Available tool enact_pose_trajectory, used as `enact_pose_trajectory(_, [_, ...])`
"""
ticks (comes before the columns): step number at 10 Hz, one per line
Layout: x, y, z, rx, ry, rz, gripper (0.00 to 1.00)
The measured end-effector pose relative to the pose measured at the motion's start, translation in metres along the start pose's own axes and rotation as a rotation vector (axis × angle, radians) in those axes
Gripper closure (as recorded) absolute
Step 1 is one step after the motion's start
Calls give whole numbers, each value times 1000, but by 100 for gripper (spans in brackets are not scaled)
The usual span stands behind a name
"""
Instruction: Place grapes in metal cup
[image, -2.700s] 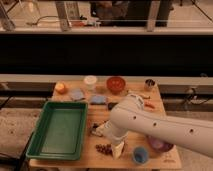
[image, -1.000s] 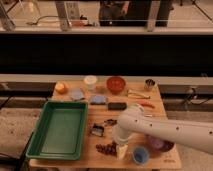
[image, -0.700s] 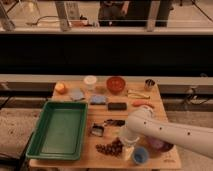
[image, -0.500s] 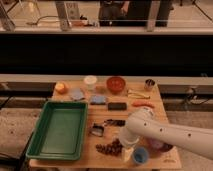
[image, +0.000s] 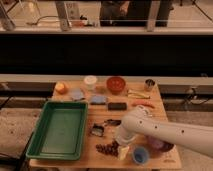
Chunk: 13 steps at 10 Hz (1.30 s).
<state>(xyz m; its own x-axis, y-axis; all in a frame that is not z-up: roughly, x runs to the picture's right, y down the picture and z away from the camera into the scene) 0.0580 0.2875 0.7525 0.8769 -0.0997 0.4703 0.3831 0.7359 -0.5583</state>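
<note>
Lowered further, the gripper (image: 122, 149) is being brought to the right end of the dark purple-red, crosswise-lying bunch of grapes (image: 106, 148); its grip cannot be told.

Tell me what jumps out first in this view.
The big green tray takes up the front left of the table. The white arm sweeps in from the right, its gripper down at the grapes near the front edge. The metal cup stands far off at the back right corner.
</note>
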Motion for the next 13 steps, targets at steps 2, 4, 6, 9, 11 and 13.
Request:
enact_pose_trajectory(2, [12,0,-5,6,4,7,24])
enact_pose_trajectory(4, [21,5,-10,7,2,12,33])
enact_pose_trajectory(6, [14,5,-5,4,-17,2,33])
enact_pose_trajectory(9, [-9,-2,7,-11,-57,-41,34])
enact_pose_trajectory(11, [-17,-7,12,-19,-72,-65,54])
enact_pose_trajectory(13, [-18,-9,9,-28,-55,-77,73])
